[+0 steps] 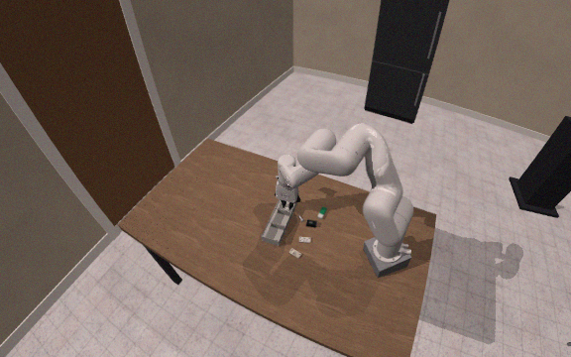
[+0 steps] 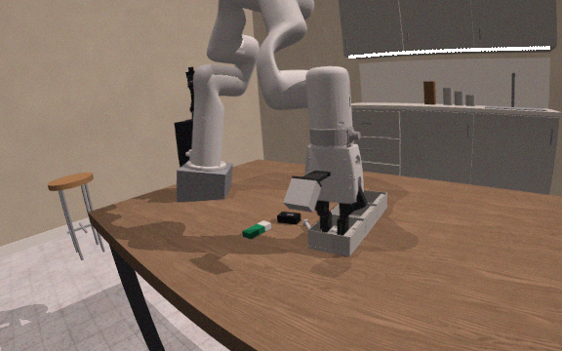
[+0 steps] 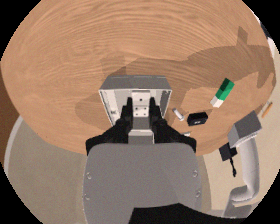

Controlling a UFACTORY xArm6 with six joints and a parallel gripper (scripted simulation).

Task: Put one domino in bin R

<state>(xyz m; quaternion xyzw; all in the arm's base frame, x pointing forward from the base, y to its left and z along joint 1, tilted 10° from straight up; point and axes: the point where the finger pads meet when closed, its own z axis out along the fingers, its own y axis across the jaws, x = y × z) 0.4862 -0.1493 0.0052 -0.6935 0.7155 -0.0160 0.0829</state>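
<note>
A long grey bin point(image 1: 272, 233) point(image 2: 331, 243) point(image 3: 111, 100) with several compartments lies on the table; I cannot read its marks. My gripper point(image 1: 285, 206) point(image 2: 333, 225) point(image 3: 140, 103) reaches down into the compartment at the bin's end nearest the exterior camera. It is shut on a small white domino point(image 3: 140, 103), which shows between the fingers only in the wrist view. Two more white dominoes point(image 1: 304, 239) point(image 1: 294, 253) lie flat on the table beside the bin.
A black block point(image 1: 311, 223) point(image 2: 289, 217) point(image 3: 196, 120), a green and white block point(image 1: 321, 213) point(image 2: 257, 229) point(image 3: 223, 92) and a small pale bolt point(image 2: 305, 224) point(image 3: 179, 115) lie on the table near the bin. The arm's base point(image 1: 386, 255) point(image 2: 203, 181) stands on the table.
</note>
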